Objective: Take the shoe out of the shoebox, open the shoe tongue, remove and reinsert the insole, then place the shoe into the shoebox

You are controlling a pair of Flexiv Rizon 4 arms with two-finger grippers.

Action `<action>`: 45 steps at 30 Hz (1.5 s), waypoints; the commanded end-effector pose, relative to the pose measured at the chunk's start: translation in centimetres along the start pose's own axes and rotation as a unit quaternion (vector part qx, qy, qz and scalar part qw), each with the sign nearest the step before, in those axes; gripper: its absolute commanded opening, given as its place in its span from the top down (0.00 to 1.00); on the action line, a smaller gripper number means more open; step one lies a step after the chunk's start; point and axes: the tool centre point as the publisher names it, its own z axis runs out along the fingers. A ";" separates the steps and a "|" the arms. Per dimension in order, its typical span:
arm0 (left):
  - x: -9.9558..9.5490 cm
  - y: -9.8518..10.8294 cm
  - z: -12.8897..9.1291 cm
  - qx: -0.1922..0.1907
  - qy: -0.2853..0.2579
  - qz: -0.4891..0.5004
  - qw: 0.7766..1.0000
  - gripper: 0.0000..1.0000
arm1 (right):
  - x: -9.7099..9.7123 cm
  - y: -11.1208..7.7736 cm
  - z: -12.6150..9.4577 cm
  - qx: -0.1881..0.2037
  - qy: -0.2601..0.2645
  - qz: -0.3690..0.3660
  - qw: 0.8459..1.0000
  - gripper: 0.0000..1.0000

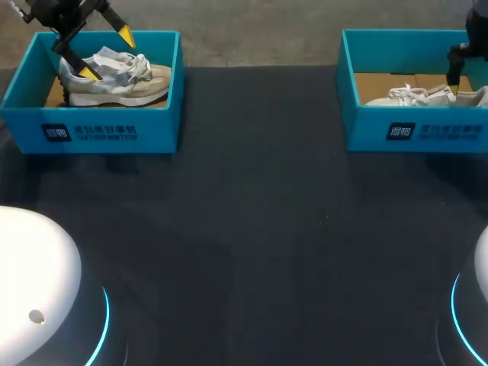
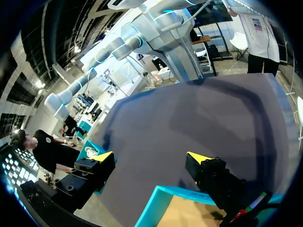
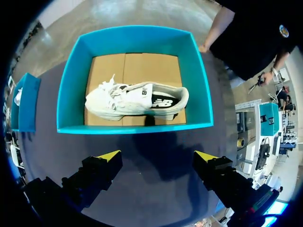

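Left pincer (image 1: pixel 107 54) released, spread wide; beige shoe (image 1: pixel 126 84) lies just under it inside left shoebox (image 1: pixel 23 114), so it looks poised for lift-out. Right pincer (image 3: pixel 158 158) also released, hovering; white shoe (image 3: pixel 137 99) ahead, in right shoebox (image 3: pixel 135 35).

From where I stand I count one dark surface (image 1: pixel 252 213) and two teal boxes on it, the left shoebox (image 1: pixel 91 133) and the right shoebox (image 1: pixel 415 131). There are two pale shoes, one to a box: the left shoe (image 1: pixel 126 80) and the right shoe (image 1: pixel 423 95). Two grippers are here, the left gripper (image 2: pixel 150 156) and the right gripper (image 3: pixel 157 156), each with two yellow tips, which makes four tips altogether
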 end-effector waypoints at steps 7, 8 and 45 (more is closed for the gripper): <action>0.0 -0.1 0.0 -0.001 0.002 0.000 1.000 0.00 | -0.1 -0.5 0.1 -0.029 0.001 0.000 1.000 0.00; 0.0 -0.1 0.0 -0.001 0.002 0.000 1.000 0.00 | -0.1 -0.5 0.1 -0.029 0.001 0.000 1.000 0.00; 8.0 13.8 -11.2 -0.285 0.282 0.054 0.915 0.00 | -0.1 -0.5 0.1 -0.029 0.001 0.000 1.000 0.00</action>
